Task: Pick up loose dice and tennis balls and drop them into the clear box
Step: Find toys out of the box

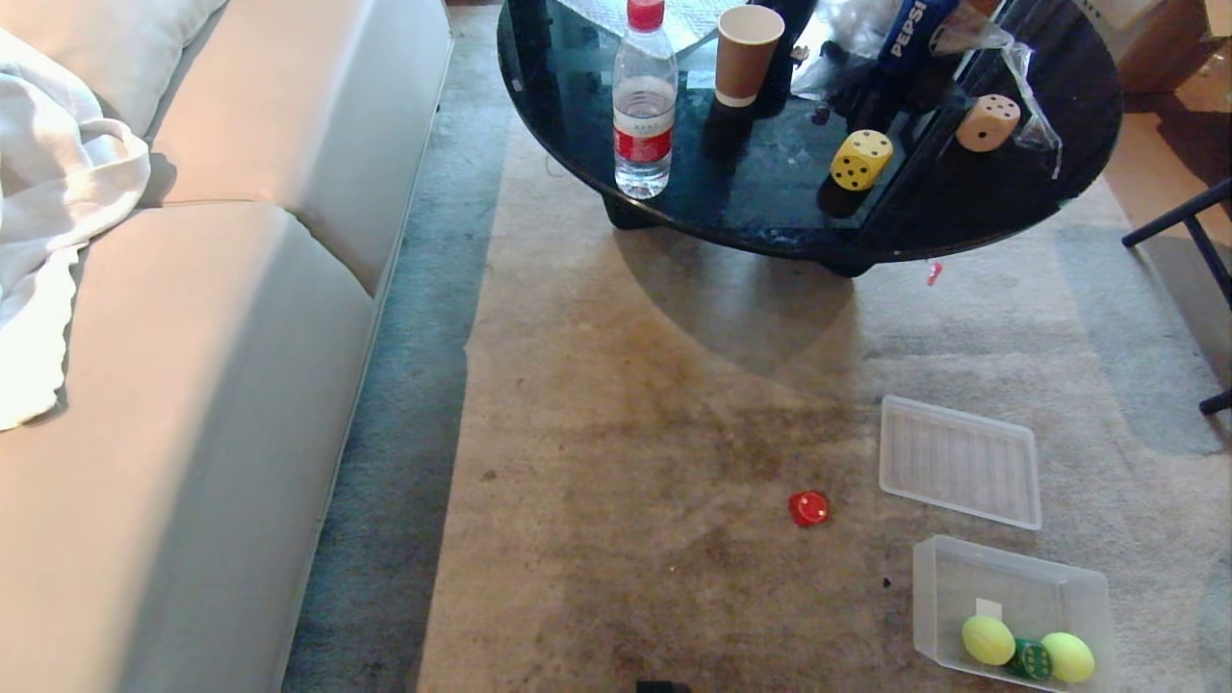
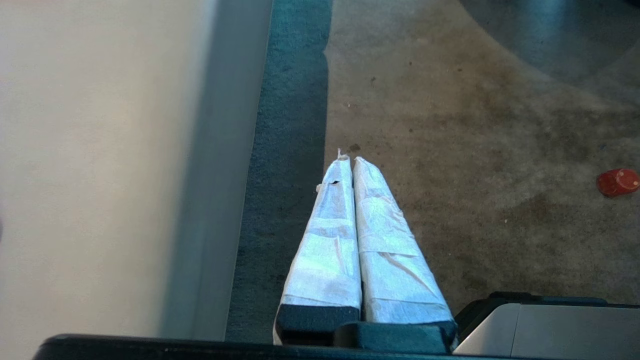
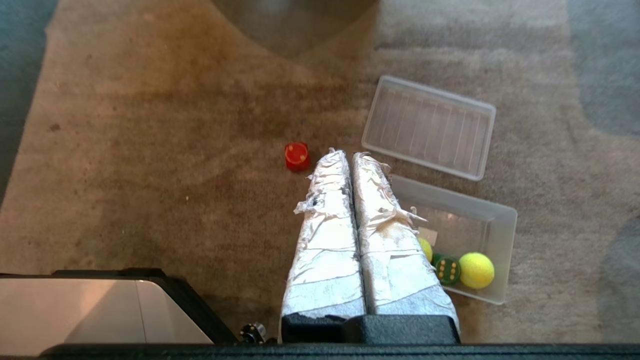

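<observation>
Both my arms hang parked over the carpet: left gripper [image 2: 348, 159] pressed shut and empty beside the sofa [image 1: 192, 385], right gripper [image 3: 345, 155] likewise shut and empty above the box's [image 1: 924, 597] left wall. The box sits near right on the floor, open, holding two balls [image 1: 988, 639] and a green die [image 1: 1030, 659]; its lid [image 1: 960, 462] lies just beyond. The red die [image 1: 808, 508] lies loose left of the lid, so I judge it first. The yellow die [image 1: 860, 160] and tan die [image 1: 988, 122] wait on the far table [image 1: 577, 125].
</observation>
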Available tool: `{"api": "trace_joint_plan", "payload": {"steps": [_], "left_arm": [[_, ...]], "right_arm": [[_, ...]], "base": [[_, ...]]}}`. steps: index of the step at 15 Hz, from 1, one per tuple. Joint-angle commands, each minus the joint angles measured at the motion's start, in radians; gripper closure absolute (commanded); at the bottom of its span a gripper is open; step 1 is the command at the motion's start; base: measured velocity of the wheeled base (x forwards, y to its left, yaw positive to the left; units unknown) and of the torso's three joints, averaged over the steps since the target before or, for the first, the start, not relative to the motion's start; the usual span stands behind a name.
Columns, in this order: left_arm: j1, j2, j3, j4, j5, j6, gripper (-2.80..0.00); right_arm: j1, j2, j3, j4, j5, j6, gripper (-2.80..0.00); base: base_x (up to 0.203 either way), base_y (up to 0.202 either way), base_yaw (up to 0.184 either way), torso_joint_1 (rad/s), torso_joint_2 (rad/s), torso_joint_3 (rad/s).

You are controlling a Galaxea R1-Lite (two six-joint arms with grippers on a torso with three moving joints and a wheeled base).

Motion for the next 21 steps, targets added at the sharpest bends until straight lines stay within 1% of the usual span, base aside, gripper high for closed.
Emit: {"api": "trace_joint_plan", "payload": {"steps": [1,21], "left_arm": [[0.000,0.000,0.000,0.000,0.000,0.000,0.00],[0.000,0.000,0.000,0.000,0.000,-0.002,0.00]], "right_arm": [[0.000,0.001,0.002,0.000,0.000,-0.001,0.00],[0.000,-0.001,0.002,0.000,0.000,-0.001,0.00]], "base": [[0.000,0.000,0.000,0.006,0.00,-0.193],[0.000,0.000,0.000,0.002,0.00,-0.197]]}}
